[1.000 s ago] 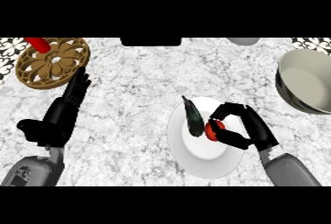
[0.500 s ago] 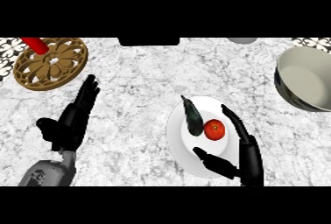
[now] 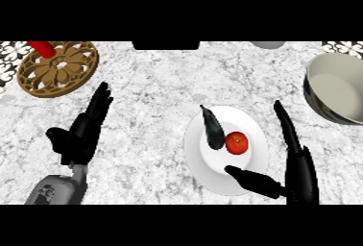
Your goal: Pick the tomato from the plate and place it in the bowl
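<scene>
With your right hand [image 3: 296,163] spread open beside the plate [image 3: 225,180], cup the smooth, round, likely slippery tomato [image 3: 236,143] around its sides.

— Any writing, labels or numbers to read here?
— None. The plate [image 3: 212,178], the bowl [image 3: 333,91] and the carved wooden trivet [image 3: 58,68] bear no words; the trivet shows only a cut-out floral pattern.

The bowl [image 3: 339,89] runs off the right edge. The right hand [image 3: 297,168] covers part of the plate [image 3: 212,166]. A red object [image 3: 42,47] at top left is cut off.
</scene>
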### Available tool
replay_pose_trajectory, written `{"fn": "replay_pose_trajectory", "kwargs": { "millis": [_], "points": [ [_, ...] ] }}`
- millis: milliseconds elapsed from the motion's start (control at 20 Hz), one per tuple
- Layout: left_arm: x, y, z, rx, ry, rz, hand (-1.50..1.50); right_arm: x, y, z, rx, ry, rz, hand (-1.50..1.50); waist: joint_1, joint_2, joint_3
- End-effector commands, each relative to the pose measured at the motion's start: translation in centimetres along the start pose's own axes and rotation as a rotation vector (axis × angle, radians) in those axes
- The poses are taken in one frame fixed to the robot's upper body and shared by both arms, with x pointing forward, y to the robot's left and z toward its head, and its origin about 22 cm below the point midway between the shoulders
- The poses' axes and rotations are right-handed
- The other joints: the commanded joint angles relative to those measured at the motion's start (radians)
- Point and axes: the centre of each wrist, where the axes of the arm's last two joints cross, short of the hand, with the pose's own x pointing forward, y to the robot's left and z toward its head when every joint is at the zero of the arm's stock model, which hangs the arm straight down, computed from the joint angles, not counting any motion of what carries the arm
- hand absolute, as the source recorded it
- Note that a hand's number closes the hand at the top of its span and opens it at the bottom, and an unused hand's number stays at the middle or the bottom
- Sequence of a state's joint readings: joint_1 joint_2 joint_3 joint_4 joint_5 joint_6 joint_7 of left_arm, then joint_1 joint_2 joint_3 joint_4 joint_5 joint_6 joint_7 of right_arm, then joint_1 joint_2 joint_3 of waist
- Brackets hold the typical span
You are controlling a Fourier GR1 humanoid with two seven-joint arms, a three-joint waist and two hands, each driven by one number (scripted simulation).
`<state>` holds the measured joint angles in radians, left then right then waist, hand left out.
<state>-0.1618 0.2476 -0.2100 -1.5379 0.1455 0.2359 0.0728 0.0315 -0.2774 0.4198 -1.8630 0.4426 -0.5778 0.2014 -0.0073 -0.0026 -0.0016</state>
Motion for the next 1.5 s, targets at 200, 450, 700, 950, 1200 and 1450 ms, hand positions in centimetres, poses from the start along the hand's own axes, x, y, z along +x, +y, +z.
{"fn": "replay_pose_trajectory", "kwargs": {
  "millis": [200, 450, 700, 950, 1200, 1450],
  "points": [
    [0.3, 0.4, 0.0, -0.021, -0.001, -0.010, 0.00, 2.4, -1.8, -1.0, 0.144, 0.243, 0.117, -1.50, 0.006, 0.001, 0.001],
    [-0.5, -1.7, 0.2, -0.024, -0.003, 0.005, 0.00, 3.1, 0.4, -2.7, 0.258, 0.372, 0.169, -1.50, 0.010, 0.003, 0.001],
    [-0.1, -1.6, 1.2, -0.009, -0.010, 0.003, 0.00, 0.4, 0.4, -3.0, 0.331, 0.434, 0.188, -1.50, 0.009, 0.002, 0.002],
    [0.7, -0.5, -0.7, -0.006, -0.014, -0.005, 0.00, -0.5, 1.4, -1.5, 0.318, 0.408, 0.142, -1.50, 0.006, 0.002, 0.002],
    [-0.1, 0.7, 1.3, 0.008, -0.016, -0.005, 0.00, -1.6, -0.7, -0.4, 0.318, 0.372, 0.067, -1.50, 0.006, 0.002, 0.002],
    [-1.0, -1.0, 1.8, -0.019, 0.000, 0.012, 0.00, 0.2, -1.1, -1.0, 0.298, 0.347, -0.013, -1.50, 0.006, 0.002, 0.002]
  ]
}}
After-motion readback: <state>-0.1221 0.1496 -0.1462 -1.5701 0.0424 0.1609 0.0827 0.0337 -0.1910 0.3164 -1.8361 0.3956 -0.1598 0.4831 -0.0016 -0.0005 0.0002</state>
